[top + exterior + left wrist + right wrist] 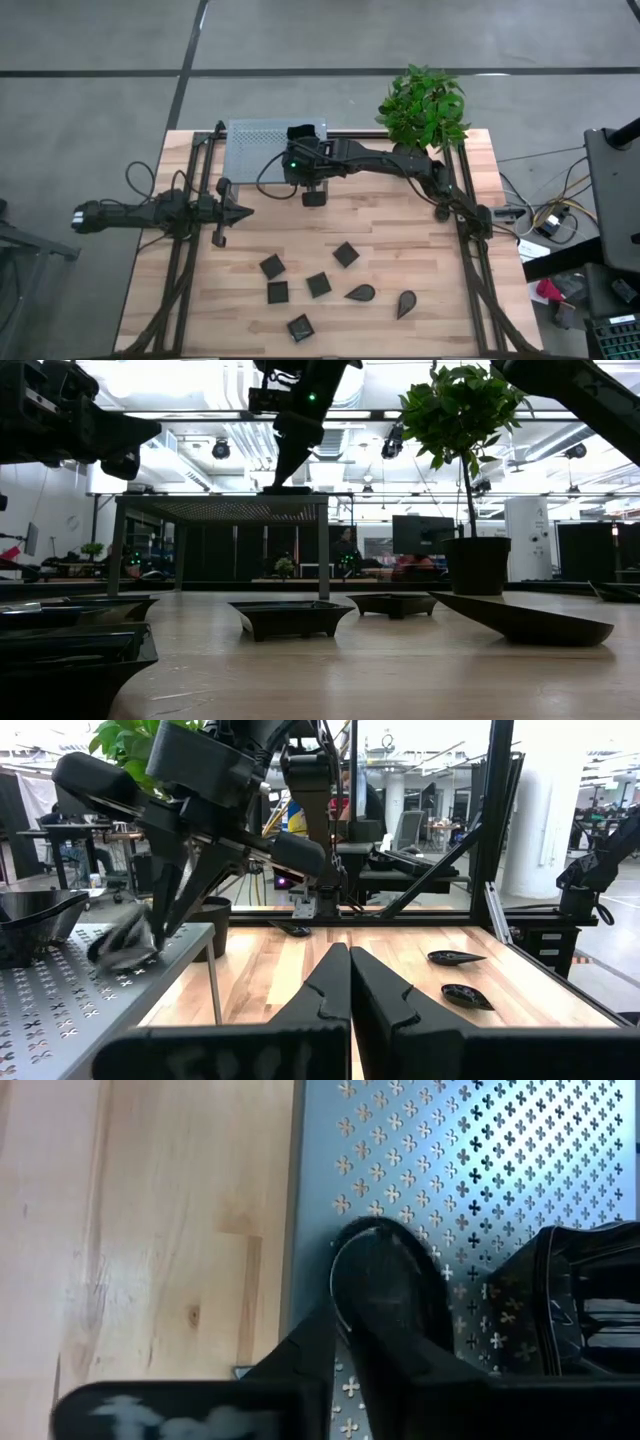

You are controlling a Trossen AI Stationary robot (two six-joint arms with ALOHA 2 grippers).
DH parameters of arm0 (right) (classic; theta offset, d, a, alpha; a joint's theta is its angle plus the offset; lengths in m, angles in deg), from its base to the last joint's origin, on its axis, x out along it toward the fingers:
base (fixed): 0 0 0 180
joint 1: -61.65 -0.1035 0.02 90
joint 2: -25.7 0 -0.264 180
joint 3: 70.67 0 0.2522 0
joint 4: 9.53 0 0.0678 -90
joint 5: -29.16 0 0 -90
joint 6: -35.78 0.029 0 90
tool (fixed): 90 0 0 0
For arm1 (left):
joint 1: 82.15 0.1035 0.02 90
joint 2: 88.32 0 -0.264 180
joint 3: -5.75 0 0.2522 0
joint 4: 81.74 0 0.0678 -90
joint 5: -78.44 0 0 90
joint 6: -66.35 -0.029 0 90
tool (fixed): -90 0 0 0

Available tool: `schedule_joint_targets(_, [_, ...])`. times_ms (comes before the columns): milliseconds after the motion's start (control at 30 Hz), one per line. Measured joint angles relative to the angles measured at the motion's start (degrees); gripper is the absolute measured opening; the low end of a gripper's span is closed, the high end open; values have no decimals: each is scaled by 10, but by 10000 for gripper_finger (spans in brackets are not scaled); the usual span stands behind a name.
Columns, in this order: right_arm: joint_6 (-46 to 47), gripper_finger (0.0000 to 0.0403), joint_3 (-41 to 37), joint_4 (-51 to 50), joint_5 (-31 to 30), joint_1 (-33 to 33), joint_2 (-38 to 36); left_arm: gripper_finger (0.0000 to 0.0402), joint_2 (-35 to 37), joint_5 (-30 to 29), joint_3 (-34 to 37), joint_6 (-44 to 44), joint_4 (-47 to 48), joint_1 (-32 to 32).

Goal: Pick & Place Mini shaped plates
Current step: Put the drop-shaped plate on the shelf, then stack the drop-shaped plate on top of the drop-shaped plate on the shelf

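Observation:
Several small dark mini plates lie flat on the wooden table near its near edge: square ones [272, 266] [318, 284] and teardrop ones [360, 293] [405, 303]. A perforated metal shelf [250, 150] stands at the far edge. On it rest a square plate [590, 1300] and a rounded teardrop plate [385, 1275]. My right gripper [375, 1355] reaches over the shelf's near right corner and is shut on that teardrop plate. My left gripper [243, 210] hovers above the table's left side, pointing right, shut and empty. My right gripper holds the teardrop plate by its end nearest the shelf's edge [350, 1305], pinched between the two fingers [320, 1340], which come steeply from above. The plate's underside lies on the perforated shelf [288, 489]. How far back it reaches between the fingers is hidden.
A potted plant [425, 110] stands at the far right corner, just behind the right arm. The shelf stands on thin legs [323, 550] with open space beneath. Bare wood lies between the shelf and the plates [330, 225]. Dark frame rails [470, 250] run along both table sides.

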Motion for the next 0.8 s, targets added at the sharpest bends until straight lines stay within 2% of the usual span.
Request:
schedule_joint_targets(200, [-1,88,0,-1,-2,-2,-2,0,0,0,0,0,0,0])
schedule_joint_targets(367, [12,115,0,-31,-4,-11,-23,0,0,0,0,0,0,0])
schedule_joint_targets(500, [59,120,0,-71,-1,-29,-38,0,0,0,0,0,0,0])
schedule_joint_targets(800, [178,102,0,-162,28,-98,-52,0,0,0,0,0,0,0])
